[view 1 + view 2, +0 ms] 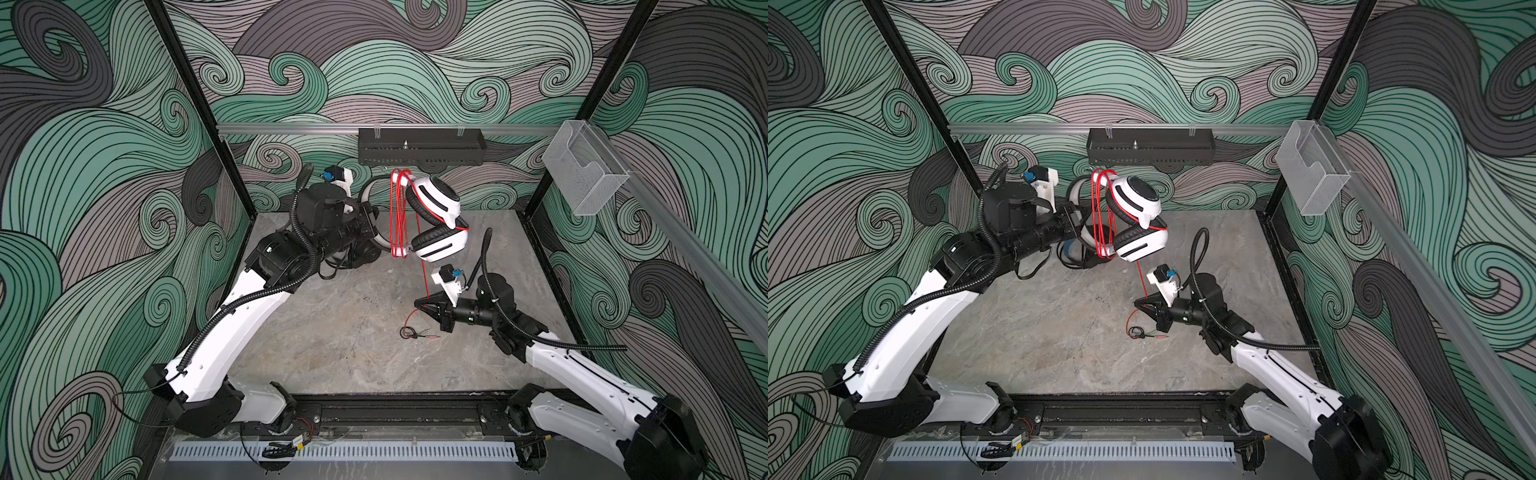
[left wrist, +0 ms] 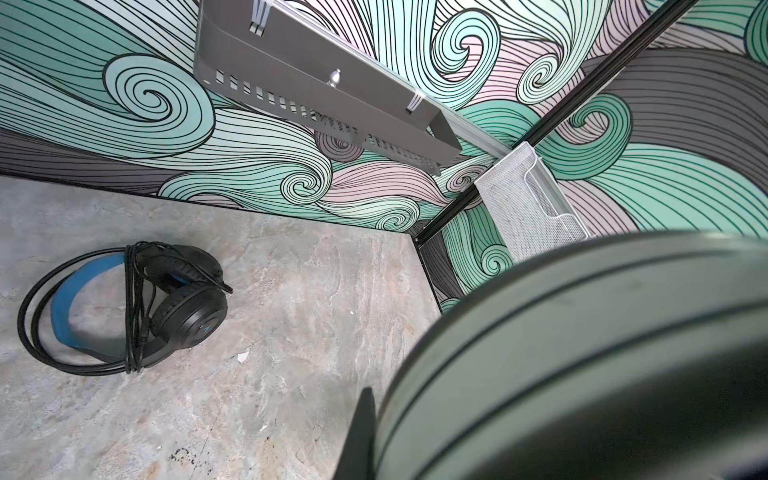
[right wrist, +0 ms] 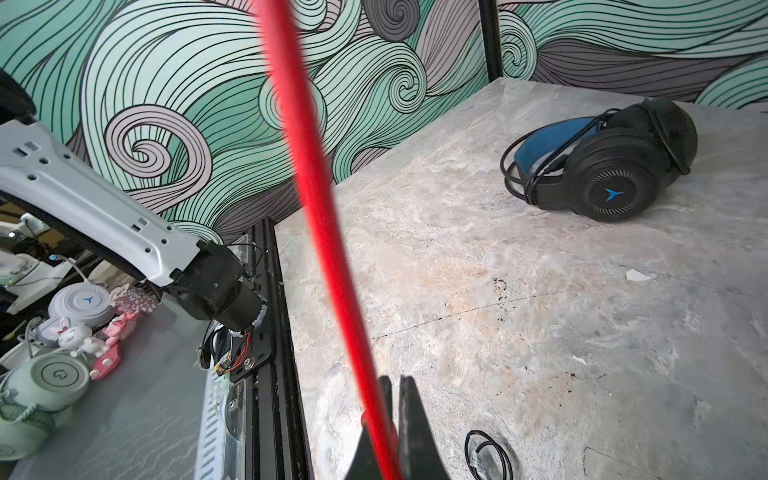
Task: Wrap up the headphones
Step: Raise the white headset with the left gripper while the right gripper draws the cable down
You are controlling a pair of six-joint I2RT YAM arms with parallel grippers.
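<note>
Lit brightly and evenly from above the grey stone-patterned tabletop (image 1: 353,353) in both top views; threw only faint, soft-edged shadows onto its matte surface. Stretched the scene slightly toward the corners, wide-angle fashion. Blurred heavily the red cord (image 3: 324,232) close to the right wrist lens and the white-and-black headset (image 2: 582,353) filling much of the left wrist view; rendered the tabletop beyond both crisp, veining and specks included.

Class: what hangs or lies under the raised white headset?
Its red cord hangs down to the shut right pincer above the table. The black headset is mostly covered by the left arm.
</note>
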